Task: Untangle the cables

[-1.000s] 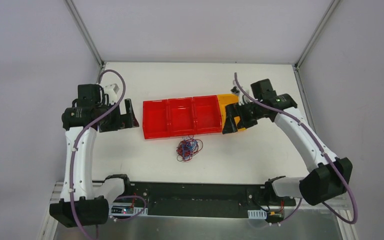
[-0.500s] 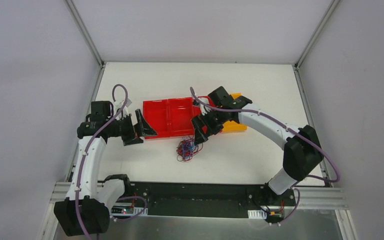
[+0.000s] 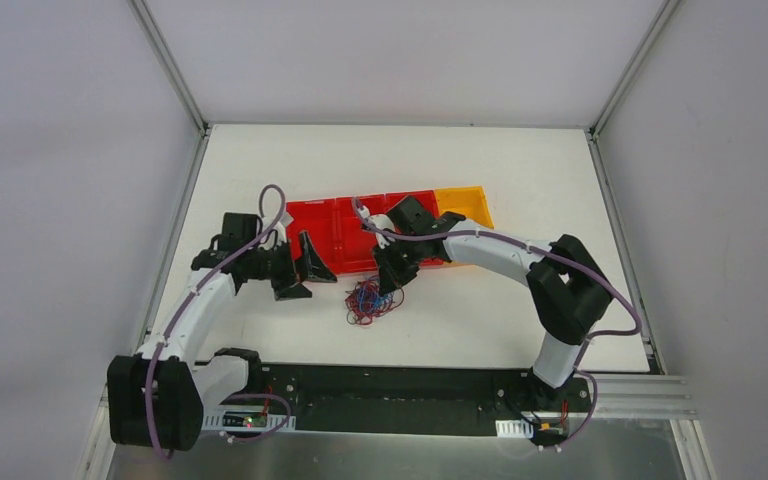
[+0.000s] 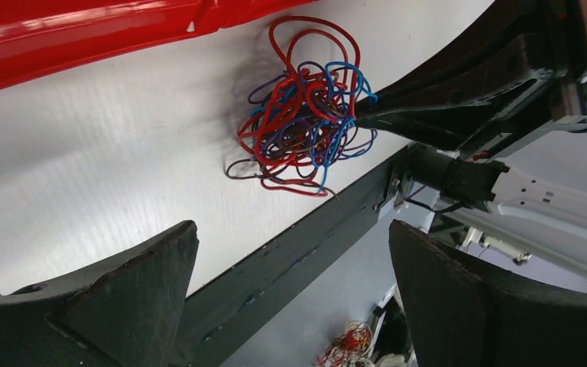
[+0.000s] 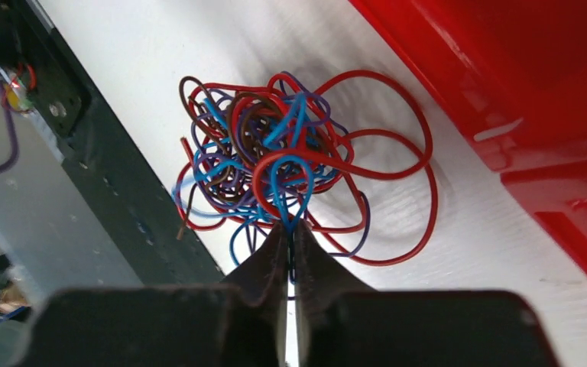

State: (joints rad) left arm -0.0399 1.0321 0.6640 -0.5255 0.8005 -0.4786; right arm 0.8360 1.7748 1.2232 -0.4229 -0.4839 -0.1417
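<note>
Since both arms have swung in, the top view puts the cables just before the red bins, the left wrist shows the left gripper gaping nearby, and the right wrist shows the right gripper newly clamped on one blue strand, ready to pull.

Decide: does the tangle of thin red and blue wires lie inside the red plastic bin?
No, the tangle lies on the white table beside the bin.

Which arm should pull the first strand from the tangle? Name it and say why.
Right. The right gripper pinches a blue loop at the edge of the cables. The left gripper stands wide open off to one side, touching no wire; it would have to reach in first.
</note>
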